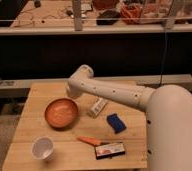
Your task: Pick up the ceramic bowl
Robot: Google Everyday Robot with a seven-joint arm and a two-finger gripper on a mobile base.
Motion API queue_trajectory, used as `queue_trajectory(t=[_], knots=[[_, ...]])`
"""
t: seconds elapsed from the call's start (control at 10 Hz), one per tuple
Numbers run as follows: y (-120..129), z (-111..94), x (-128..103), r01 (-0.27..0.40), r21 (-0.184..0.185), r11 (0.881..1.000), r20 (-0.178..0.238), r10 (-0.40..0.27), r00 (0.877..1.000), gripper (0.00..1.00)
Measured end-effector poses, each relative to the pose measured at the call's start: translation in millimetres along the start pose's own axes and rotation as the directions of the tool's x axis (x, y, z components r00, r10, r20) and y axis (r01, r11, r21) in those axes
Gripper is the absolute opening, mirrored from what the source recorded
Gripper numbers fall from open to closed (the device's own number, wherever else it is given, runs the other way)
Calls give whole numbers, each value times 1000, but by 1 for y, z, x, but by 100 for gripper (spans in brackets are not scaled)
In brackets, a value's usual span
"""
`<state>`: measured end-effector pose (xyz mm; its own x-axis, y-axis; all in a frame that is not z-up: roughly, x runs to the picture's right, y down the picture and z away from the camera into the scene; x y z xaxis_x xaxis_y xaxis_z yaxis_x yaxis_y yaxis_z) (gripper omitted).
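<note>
From my station I see the white arm [114, 92] reaching from the robot's bulky body at the lower right, up and leftward across the wooden counter [31, 95]. It ends in a rounded joint over the far middle of the counter. The gripper is hidden behind that rounded end, so I can't place it more exactly than there, just beyond the far right rim of the bowl. Its fingers are pressed together, and I see nothing held.

The ceramic bowl [61, 112], orange-brown and shallow, sits upright on the counter left of centre, in front of and slightly left of the arm's end. Nothing touches it that I can make out.

A white wrapped bar [97, 106] lies tilted just right of the bowl, below the arm. Further right, a blue sponge-like block [116, 122] lies apart from both. Near the front edge, a white cup [42, 148] stands upright, well in front of the bowl and a little to its left. An orange stick-shaped item [86, 141] lies in front of the bowl. Its right end is close to a dark flat packet [110, 149] with a pale label, though I can't tell whether they touch.

Behind the counter is a dark wall, with a cluttered shelf [104, 17] above it.
</note>
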<state>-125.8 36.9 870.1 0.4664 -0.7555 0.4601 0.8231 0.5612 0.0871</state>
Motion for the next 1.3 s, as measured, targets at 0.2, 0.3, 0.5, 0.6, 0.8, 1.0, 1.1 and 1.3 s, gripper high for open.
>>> queue_trajectory(t=[0.2,0.3,0.5,0.6,0.8,1.0,1.1,1.3], knots=[[-12,4,-5,11,11,1000,8,-11,1000,0],[-12,5,-3,9,15,1000,14,-10,1000,0],[-6,11,0,6,18,1000,21,-7,1000,0],[-9,13,-2,13,25,1000,29,-14,999,0],[-15,11,-2,22,33,999,40,-23,999,0],[-16,12,-1,21,39,999,46,-23,999,0],[-18,12,0,24,44,999,51,-27,998,0],[-23,13,-2,36,52,998,72,-39,997,0]])
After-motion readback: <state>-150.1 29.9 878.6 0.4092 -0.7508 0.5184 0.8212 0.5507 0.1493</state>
